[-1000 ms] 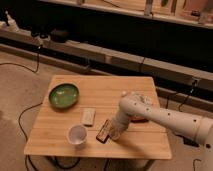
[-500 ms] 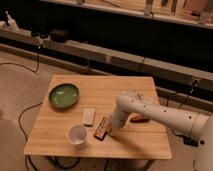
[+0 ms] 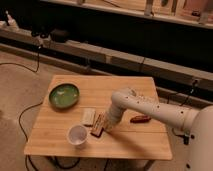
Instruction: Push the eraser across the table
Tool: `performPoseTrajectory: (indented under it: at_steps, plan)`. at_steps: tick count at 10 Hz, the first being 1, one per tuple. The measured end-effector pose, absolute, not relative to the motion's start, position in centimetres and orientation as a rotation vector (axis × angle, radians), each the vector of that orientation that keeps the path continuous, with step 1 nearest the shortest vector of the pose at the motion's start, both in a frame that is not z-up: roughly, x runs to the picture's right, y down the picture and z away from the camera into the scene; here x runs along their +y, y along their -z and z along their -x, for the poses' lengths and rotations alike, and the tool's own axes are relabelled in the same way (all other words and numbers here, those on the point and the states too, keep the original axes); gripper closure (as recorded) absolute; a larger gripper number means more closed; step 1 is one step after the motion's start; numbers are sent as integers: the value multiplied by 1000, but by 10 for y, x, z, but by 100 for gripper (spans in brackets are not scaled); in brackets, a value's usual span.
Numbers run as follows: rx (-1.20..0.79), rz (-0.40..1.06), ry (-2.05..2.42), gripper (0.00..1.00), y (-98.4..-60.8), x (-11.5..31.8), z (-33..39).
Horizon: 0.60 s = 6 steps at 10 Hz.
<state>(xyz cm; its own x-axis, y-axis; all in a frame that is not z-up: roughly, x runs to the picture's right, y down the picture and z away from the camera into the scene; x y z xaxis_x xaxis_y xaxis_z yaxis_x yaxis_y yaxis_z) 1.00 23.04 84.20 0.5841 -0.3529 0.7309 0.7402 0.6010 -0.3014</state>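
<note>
The eraser [image 3: 98, 125], a small flat tan-pink block with a dark rim, lies on the light wooden table [image 3: 125, 92] near the front middle, just right of the pale flat rectangle [image 3: 89, 116]. My gripper [image 3: 107, 123] is down at the table, right beside the eraser's right side and seemingly touching it. The white arm [image 3: 150, 106] reaches in from the right.
A white cup [image 3: 77, 135] stands at the front left of the eraser. A green bowl [image 3: 64, 95] sits at the left. A small reddish-brown oblong thing [image 3: 139, 119] lies right of the arm. The table's front edge is close below the eraser.
The gripper has moved left across the table, and the eraser has shifted left with it, now close to the pale rectangle.
</note>
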Motion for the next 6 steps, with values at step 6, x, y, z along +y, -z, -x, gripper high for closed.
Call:
performPoseTrajectory:
  at_steps: [6]
  plan:
    - [-652, 626, 753, 100, -851, 215, 14]
